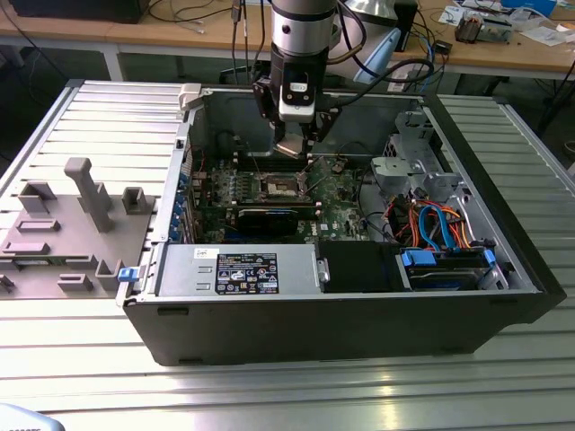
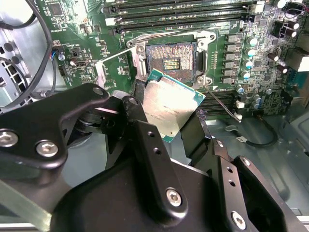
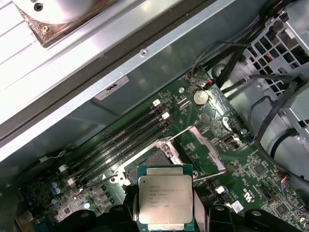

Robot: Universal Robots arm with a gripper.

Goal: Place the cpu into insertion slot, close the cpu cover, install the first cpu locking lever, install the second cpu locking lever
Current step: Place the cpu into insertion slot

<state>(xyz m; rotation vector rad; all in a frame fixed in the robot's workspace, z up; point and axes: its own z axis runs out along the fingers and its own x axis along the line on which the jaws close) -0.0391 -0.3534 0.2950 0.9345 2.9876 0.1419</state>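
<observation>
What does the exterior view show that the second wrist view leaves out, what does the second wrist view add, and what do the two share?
Exterior view: the open computer case as a whole, the grey fixture beside it on the exterior view's left, and the arm reaching in from above.
Second wrist view: the gripper shut on the cpu, which is not yet seated in the open insertion slot.
Both: the green circuit board and the long memory slots.
</observation>
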